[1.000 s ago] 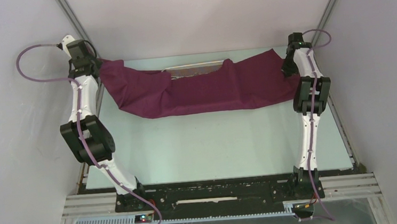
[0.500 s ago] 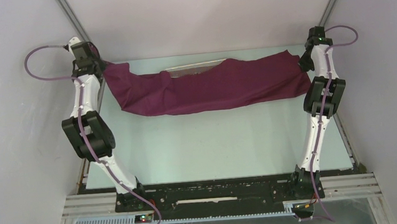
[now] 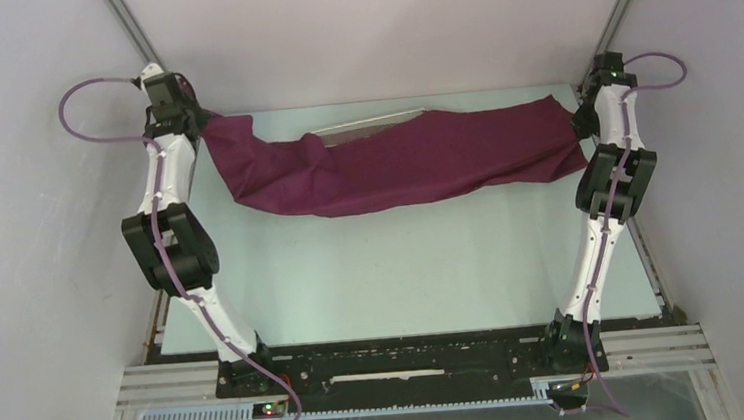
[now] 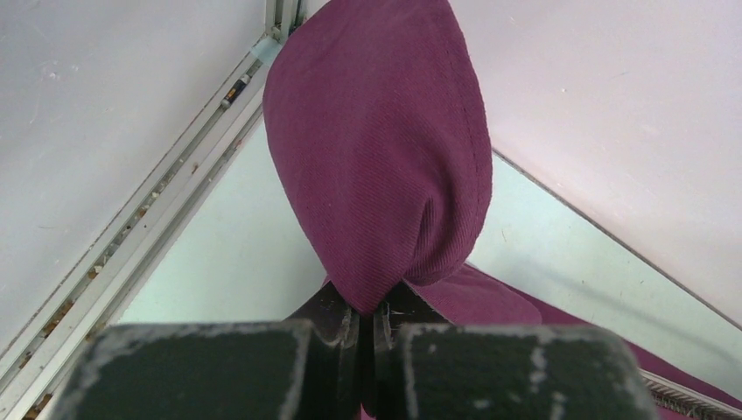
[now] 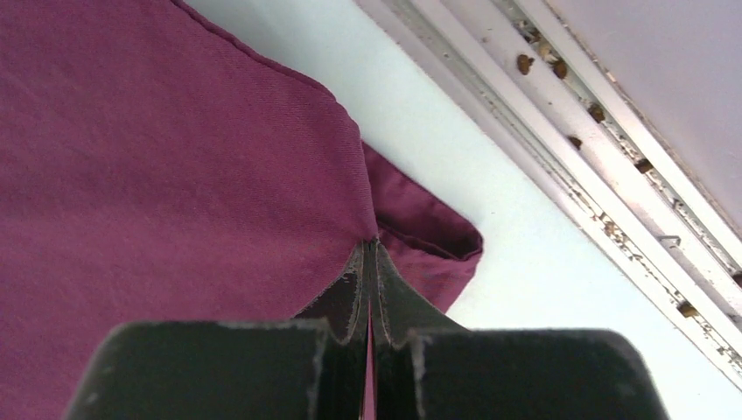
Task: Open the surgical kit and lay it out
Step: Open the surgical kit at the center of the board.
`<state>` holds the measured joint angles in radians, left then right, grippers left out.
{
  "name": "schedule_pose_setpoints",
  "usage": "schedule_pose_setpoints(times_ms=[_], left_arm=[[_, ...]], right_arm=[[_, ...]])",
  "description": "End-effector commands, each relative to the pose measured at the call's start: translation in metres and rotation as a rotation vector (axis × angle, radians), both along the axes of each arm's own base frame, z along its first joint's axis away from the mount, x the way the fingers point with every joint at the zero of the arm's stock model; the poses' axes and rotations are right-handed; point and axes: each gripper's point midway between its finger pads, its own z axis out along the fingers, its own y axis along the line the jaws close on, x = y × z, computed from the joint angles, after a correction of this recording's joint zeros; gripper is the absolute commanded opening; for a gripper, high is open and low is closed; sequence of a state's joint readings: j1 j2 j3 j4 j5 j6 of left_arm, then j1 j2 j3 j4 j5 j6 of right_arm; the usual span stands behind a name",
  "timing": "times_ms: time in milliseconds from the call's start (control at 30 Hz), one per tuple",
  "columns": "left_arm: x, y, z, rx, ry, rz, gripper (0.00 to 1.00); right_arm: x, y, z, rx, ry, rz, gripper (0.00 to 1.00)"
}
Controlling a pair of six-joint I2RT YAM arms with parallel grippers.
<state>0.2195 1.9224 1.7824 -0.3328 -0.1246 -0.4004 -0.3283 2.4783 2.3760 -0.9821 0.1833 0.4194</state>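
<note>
- Left pincer: closed on one corner of the maroon cloth wrap, which bulges just beyond its tips.
- Right pincer: closed on the opposite corner.
- The wrap hangs between both pincers, above the surface.
- Wire-mesh tray: partly visible behind the wrap, between the pincers.

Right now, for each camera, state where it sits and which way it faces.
Top external: above and behind the bases, looking down at the table; both arms show, holding the maroon cloth between them.
Left wrist: on the left arm, facing the far-left corner; left gripper shut on a cloth corner.
Right wrist: on the right arm, facing the right rail; right gripper shut on a cloth corner.
Shared: all three show the cloth.
</note>
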Motion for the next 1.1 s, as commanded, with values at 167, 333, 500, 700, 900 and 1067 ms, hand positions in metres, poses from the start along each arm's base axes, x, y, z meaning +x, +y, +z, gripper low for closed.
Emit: schedule_pose_setpoints(times_ms=[167, 333, 500, 700, 900, 1067], left_arm=[[0.02, -0.022, 0.044, 0.026, -0.102, -0.052, 0.03], [0.025, -0.033, 0.042, 0.029, -0.093, -0.081, 0.03], [0.009, -0.005, 0.034, 0.072, -0.03, 0.044, 0.03], [-0.01, 0.056, 0.004, 0.027, 0.069, 0.171, 0.04], [-0.026, 0.071, -0.018, 0.019, 0.151, 0.218, 0.42], [-0.038, 0.068, 0.01, 0.048, 0.114, 0.222, 0.88]], right_arm=[[-0.008, -0.073, 0.062, -0.151, -0.123, -0.165, 0.0], [-0.012, -0.082, 0.067, -0.152, -0.133, -0.187, 0.0], [-0.002, -0.059, 0.071, -0.125, -0.148, -0.127, 0.0], [0.007, -0.017, 0.052, -0.054, -0.126, -0.058, 0.0], [0.013, 0.01, 0.055, -0.026, -0.134, -0.004, 0.28], [0.031, 0.055, 0.083, -0.072, -0.18, 0.125, 0.69]])
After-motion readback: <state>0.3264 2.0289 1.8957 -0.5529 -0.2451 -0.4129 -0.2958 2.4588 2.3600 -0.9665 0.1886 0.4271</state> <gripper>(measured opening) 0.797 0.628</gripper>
